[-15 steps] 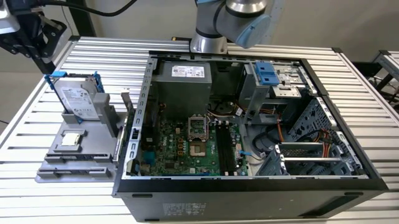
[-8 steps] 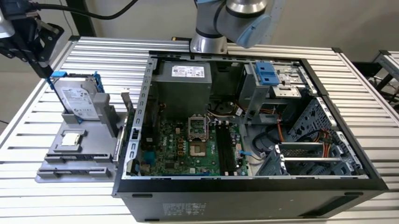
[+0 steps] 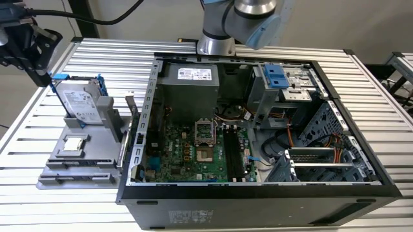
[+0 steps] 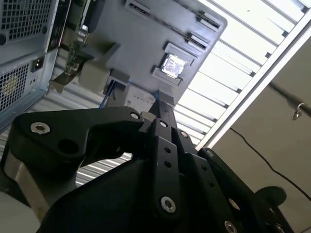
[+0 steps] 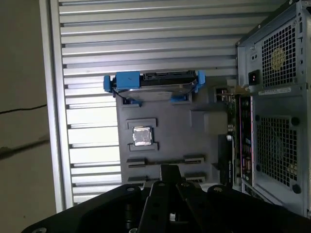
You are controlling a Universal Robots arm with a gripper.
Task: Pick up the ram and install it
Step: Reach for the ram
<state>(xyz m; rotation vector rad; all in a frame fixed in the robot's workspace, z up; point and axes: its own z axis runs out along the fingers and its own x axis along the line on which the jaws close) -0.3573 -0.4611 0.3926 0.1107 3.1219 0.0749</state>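
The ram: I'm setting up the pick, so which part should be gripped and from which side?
Pinch the ram across its two flat faces at the middle of its upper long edge, coming straight down from above. It appears to stand on edge in the grey holder, close beside the computer case, so a sideways approach looks blocked and only that top edge seems free.

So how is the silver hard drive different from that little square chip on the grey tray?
The hard drive is much bigger than the chip. The hard drive stands up on its edge; the chip lies flat. The hard drive wears a blue frame; the chip has none. Both are silver and sit on the grey tray beside the computer case.
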